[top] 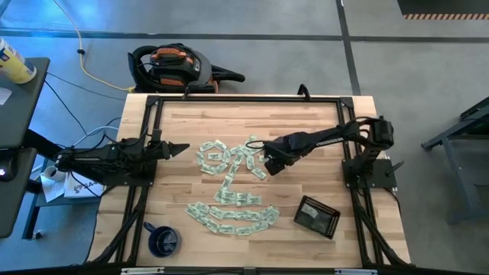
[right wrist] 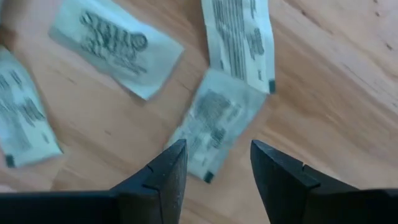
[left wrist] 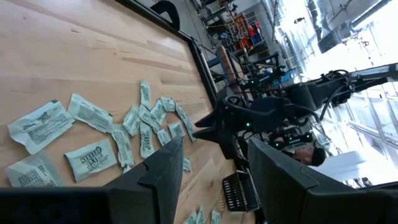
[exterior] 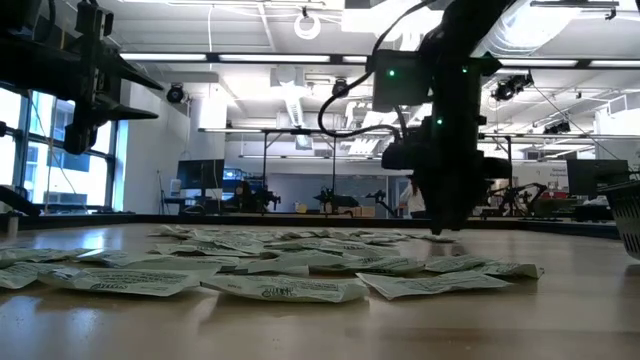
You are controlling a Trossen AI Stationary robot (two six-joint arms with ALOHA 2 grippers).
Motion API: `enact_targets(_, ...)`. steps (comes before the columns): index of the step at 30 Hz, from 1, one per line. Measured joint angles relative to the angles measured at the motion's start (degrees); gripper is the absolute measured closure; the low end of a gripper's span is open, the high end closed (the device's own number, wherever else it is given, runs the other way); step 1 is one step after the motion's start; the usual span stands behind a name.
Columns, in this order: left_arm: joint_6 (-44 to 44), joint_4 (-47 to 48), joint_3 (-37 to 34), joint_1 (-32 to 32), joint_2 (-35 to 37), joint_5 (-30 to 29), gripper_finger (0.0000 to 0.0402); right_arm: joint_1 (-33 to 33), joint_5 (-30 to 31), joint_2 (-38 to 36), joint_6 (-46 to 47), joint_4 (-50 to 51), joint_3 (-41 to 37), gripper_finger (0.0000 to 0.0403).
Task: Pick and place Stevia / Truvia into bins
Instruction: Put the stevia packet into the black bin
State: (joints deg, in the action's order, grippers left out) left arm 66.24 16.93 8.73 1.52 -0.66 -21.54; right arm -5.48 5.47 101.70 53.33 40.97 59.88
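Pale wood makes up the counter, edged by a black frame, and it carries everything else. Across its middle the Stevia / Truvia sachets lie scattered flat, a loose cluster farther back and a curved band nearer the front edge. The black tray sits toward the front right corner, close to the sachets. A dark blue mug stands at the front left corner. The right tool hangs low over the right end of the back cluster; its fingers are apart with bare wood showing between them, and one sachet lies just ahead of the tips, not gripped. The left tool waits at the left side, level with the back cluster, fingers apart and holding nothing.
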Motion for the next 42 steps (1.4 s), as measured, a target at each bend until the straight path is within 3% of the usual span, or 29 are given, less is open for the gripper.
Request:
enact_targets(14, 0.0, 1.7, 0.0, 0.0, 0.0, 0.0, 0.0186, -0.1, 0.4, 4.2, 3.9, -1.6, 0.3, 0.0265)
enact_targets(19, 0.0, 1.7, 0.0, 0.0, 0.0, 0.0, 0.0186, -0.1, -0.3, 4.3, 4.8, -1.6, 0.2, 0.031)
enact_targets(24, 0.0, 1.7, 0.0, 0.0, 0.0, 0.0, 0.0186, 1.9, -0.7, 2.4, 5.0, -1.6, 0.1, 0.0383)
enact_targets(30, 0.0, 1.7, 0.0, 0.0, 0.0, 0.0, 0.0186, 7.6, -0.5, -5.8, 10.2, 5.6, 0.1, 0.0387)
enact_targets(35, 0.0, 1.7, 0.0, 0.0, 0.0, 0.0, 0.0186, 16.6, -0.7, -14.5, 9.8, 11.2, -0.1, 0.0397)
enact_targets(42, -0.4, 1.7, 0.0, 0.0, 0.0, 0.0, 0.0186, 30.7, -9.2, -19.7, 18.6, 14.4, 0.1, 0.0398)
